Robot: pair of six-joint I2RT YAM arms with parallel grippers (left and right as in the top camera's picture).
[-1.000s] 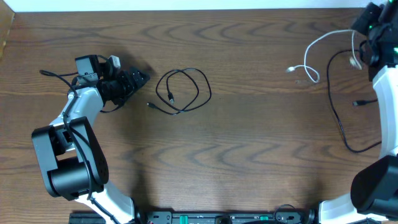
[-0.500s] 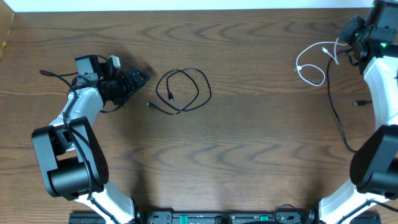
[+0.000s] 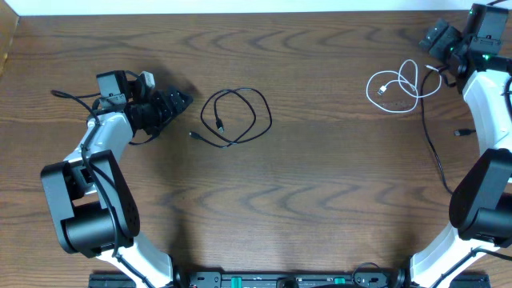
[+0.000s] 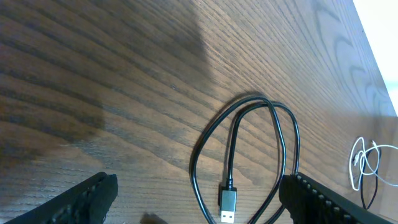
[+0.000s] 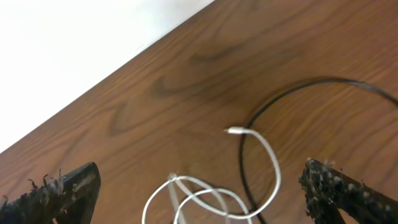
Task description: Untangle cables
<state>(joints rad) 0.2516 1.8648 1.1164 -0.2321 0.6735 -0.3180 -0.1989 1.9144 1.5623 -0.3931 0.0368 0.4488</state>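
Brown wood-grain table (image 3: 320,200) with three cables. My left gripper (image 3: 181,100) is spread wide and empty; one black cable (image 3: 237,117) lies looped just ahead of its fingers (image 4: 87,198), one plug pointing back at them. My right gripper (image 3: 434,38) is also spread wide, holding nothing; the white cable (image 3: 395,85) lies in loose loops just ahead of it, crossing a second black cable (image 3: 432,152). My worry: a grab there could pinch that cable too and drag both.
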